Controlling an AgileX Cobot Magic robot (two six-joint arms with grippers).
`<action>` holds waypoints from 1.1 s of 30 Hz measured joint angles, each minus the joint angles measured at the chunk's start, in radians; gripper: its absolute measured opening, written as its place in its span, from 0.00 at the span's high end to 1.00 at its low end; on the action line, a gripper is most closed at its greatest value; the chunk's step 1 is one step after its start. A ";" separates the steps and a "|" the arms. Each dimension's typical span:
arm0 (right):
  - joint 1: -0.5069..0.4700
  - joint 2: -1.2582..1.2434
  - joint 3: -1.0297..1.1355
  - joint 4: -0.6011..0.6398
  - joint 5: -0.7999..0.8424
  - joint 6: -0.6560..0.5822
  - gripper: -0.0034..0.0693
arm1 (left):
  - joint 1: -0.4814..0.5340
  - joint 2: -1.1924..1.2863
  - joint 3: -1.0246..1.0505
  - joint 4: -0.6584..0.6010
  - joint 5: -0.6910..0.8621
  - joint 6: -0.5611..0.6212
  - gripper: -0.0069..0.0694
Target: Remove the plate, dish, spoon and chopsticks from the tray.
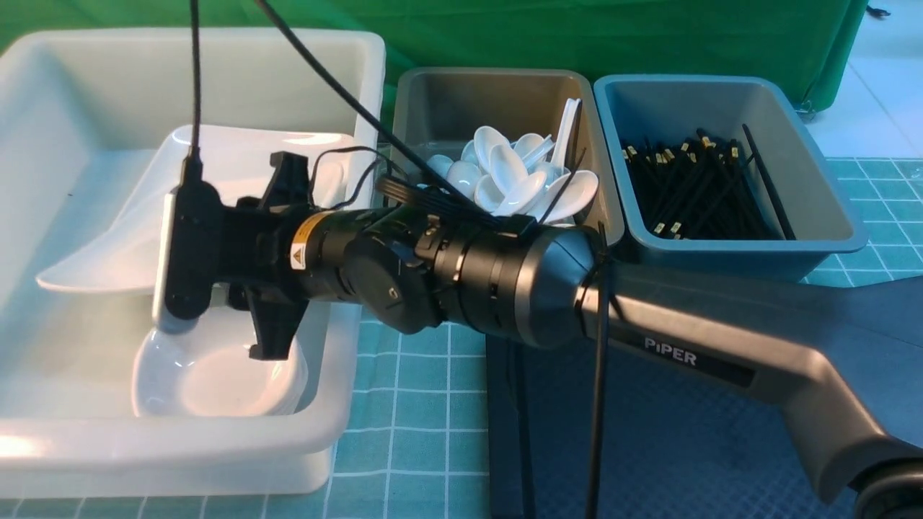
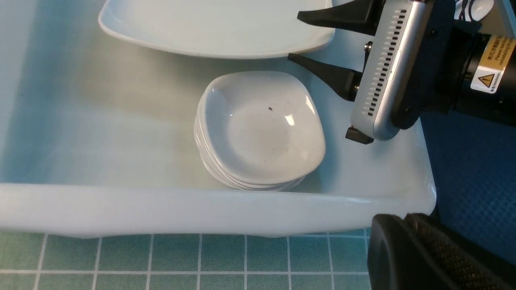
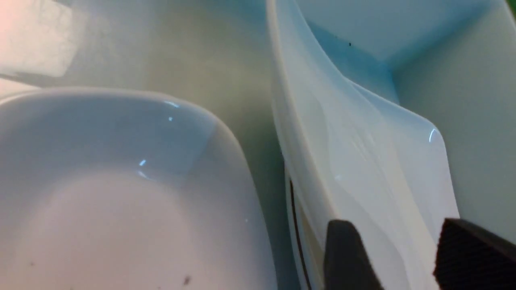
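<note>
Front view: plate (image 1: pixel 238 162) leans tilted in the white tub (image 1: pixel 108 79), by its right wall. Left wrist view: left gripper (image 2: pixel 407 241) pressed together, empty. Right wrist view: right gripper (image 3: pixel 407 249) parted astride the rim; glazed, slippery, breakable, likely best pinched at that rim

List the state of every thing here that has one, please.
Plate, tilted inside the tub.
Dishes, stacked upright in tub.
Spoons, heaped in grey bin.
Chopsticks, heaped in blue bin.
Right hand, open, fingers either side of plate rim.
Left hand, shut, holding nothing.
</note>
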 joint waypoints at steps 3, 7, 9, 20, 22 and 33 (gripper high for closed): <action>-0.017 0.000 0.000 0.000 -0.011 0.082 0.40 | 0.000 0.000 0.000 0.000 0.001 0.000 0.90; -0.036 0.000 -0.001 0.000 -0.013 0.207 0.39 | 0.000 0.000 0.000 -0.002 0.001 0.000 0.90; -0.042 0.000 -0.002 0.000 -0.006 0.243 0.39 | 0.000 0.000 0.000 -0.002 0.001 0.000 0.90; -0.081 -0.145 -0.127 -0.038 0.484 0.553 0.77 | 0.000 0.069 0.000 -0.002 0.002 -0.018 0.90; -0.117 -0.230 -0.168 -0.053 0.616 0.604 0.89 | 0.000 0.157 0.000 0.002 0.002 -0.018 0.90; -0.425 -0.532 -0.189 -0.068 1.069 0.679 0.92 | 0.000 0.627 -0.069 0.044 -0.107 0.049 0.90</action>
